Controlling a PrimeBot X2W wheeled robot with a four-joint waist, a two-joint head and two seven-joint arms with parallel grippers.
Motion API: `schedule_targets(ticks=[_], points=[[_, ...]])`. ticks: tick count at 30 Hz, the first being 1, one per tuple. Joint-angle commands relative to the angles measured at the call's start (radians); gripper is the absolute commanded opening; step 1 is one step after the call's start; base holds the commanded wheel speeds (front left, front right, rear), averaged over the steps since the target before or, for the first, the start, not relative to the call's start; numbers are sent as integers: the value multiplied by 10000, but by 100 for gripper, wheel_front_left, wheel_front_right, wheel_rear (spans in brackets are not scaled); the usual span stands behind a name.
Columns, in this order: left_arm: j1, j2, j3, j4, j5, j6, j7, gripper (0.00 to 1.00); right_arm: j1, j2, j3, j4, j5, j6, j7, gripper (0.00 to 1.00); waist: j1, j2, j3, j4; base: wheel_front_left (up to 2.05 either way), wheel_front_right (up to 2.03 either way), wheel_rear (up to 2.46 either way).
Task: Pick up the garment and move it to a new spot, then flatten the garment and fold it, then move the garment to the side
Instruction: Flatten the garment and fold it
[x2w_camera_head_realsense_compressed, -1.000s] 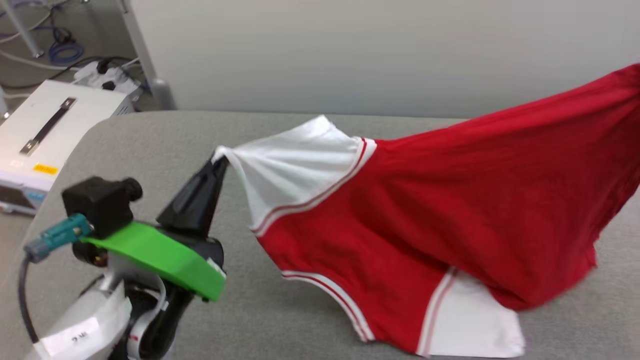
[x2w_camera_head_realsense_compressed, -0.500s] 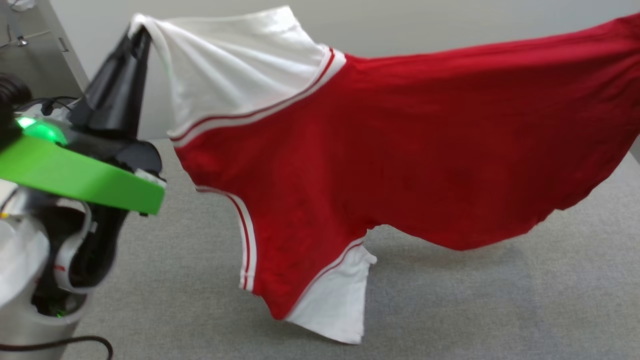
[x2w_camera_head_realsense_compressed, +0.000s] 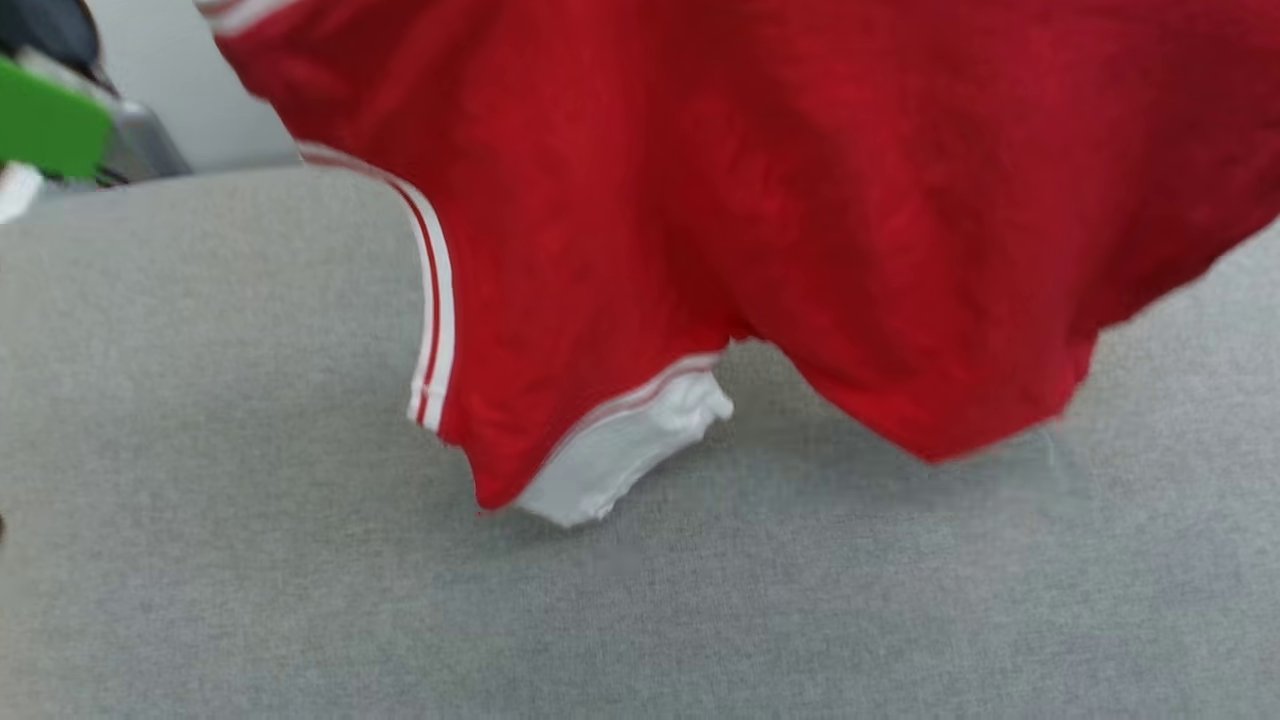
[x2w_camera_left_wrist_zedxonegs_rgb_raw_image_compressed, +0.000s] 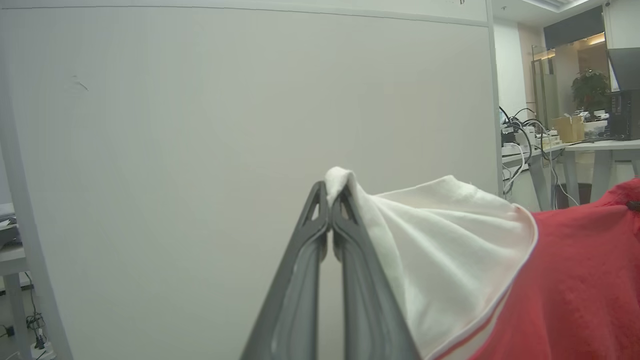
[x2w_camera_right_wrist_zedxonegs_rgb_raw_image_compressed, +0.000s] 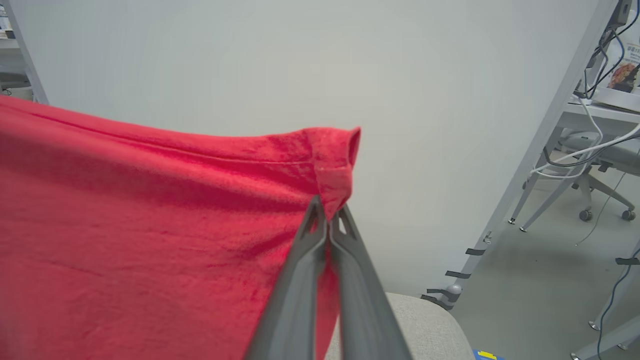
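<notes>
Our left gripper (x2w_camera_left_wrist_zedxonegs_rgb_raw_image_compressed: 329, 194) is pinched tight on the edge of a white sleeve (x2w_camera_left_wrist_zedxonegs_rgb_raw_image_compressed: 450, 240). Our right gripper (x2w_camera_right_wrist_zedxonegs_rgb_raw_image_compressed: 327, 212) is clamped just as tight on a red hem corner (x2w_camera_right_wrist_zedxonegs_rgb_raw_image_compressed: 335, 150). Between these 2 grips the garment (x2w_camera_head_realsense_compressed: 750, 180) hangs spread like a banner above the grey table (x2w_camera_head_realsense_compressed: 250, 600).

Both held corners ride high above the table, level with the pale partition wall (x2w_camera_left_wrist_zedxonegs_rgb_raw_image_compressed: 200, 125) that stands behind it. The red body sags in 2 lobes toward the table top. The second sleeve (x2w_camera_head_realsense_compressed: 620, 460), white and bunched, dangles lowest, over the middle of the table. We cannot tell whether its tip brushes the table or hangs just clear, though a soft shadow lies on the table right beneath it.

By our reading, the 1st step is half done: the shirt is picked up and airborne, but it is not yet set down at a new spot on the table. Flattening, folding and the final shift to the table's side all remain.

The cloth is stretched fairly even between the 2 corners, which should help when we lay it out. The loose sleeve, however, may tuck under the body as the shirt meets the table, and would then need smoothing before any fold.
</notes>
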Motion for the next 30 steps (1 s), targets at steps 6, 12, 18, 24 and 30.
schedule_targets(ticks=[6,12,18,24,30], points=[[-2690,532,-275,1243,516,-995,749,0,-1594,-99,256,923,-226,-9,-909,0,0,0,2830,-201,0,0,0],[-5679,233,-775,3278,1407,-1842,844,0,-3625,177,689,2525,-580,-9,-1880,0,0,0,4226,-340,0,0,0],[-8812,-395,-1411,6149,2954,-2186,110,0,-6099,856,1204,4336,-1381,-9,-3375,0,0,0,5106,-662,0,0,0],[-11152,-1154,-2179,8945,3841,-2496,-866,0,-7952,1440,1352,6464,-2360,-9,-4880,0,0,0,5542,-766,0,0,0],[-11985,-1650,-2549,10580,4084,-2578,-2115,0,-8809,1859,1852,7681,-2826,-9,-5964,0,0,0,5834,-532,0,0,0]])
